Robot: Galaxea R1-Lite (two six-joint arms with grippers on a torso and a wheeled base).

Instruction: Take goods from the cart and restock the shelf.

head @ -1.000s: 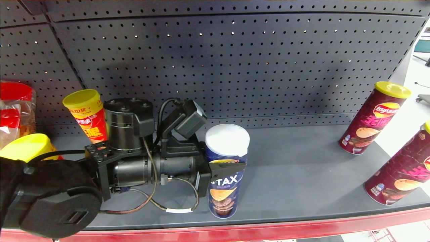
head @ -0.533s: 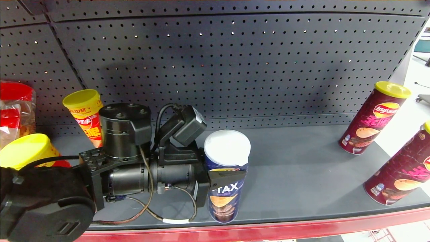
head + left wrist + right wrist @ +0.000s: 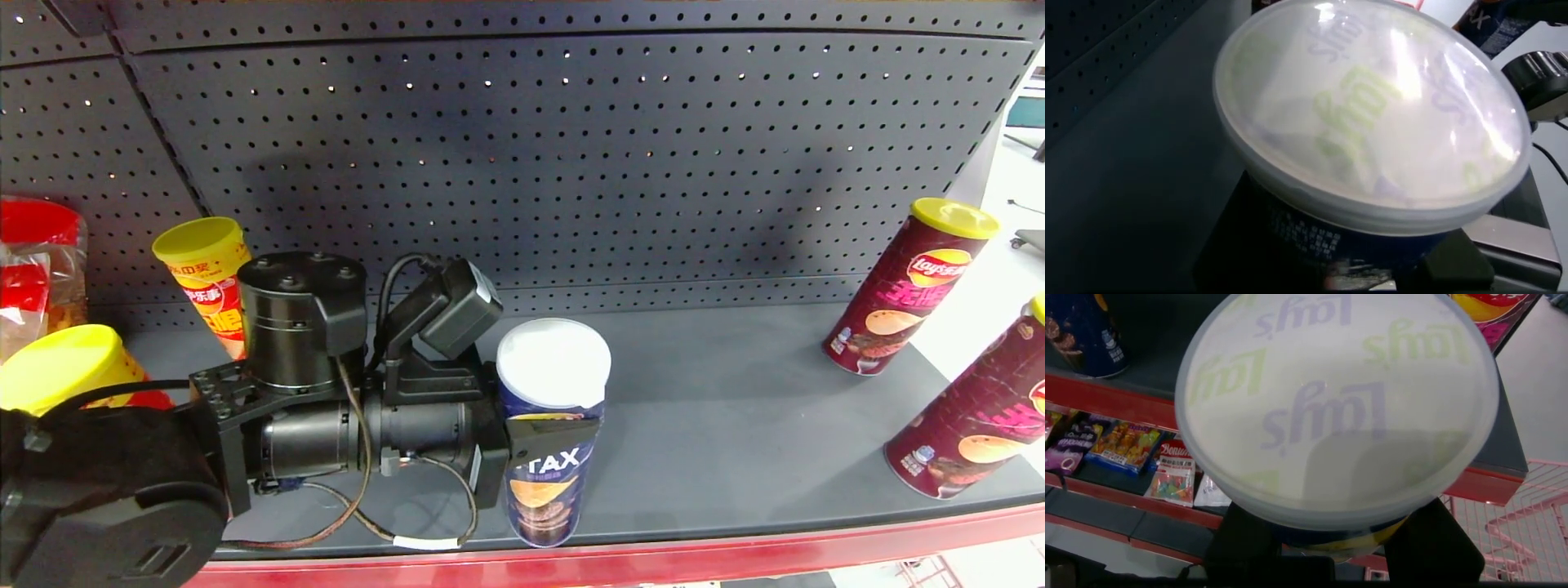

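Left end effector point(image 3: 552, 426) clamps blue chip can point(image 3: 549, 490), lower centre, upright on shelf point(image 3: 735, 425). Right end effector point(image 3: 1333, 554) grips white-lidded can point(image 3: 1335, 400)

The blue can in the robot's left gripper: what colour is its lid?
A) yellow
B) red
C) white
C: the blue can in the left gripper is white on top; the yellow-topped ones are the maroon cans at the right of the shelf. The right gripper holds a second can, also white-topped.
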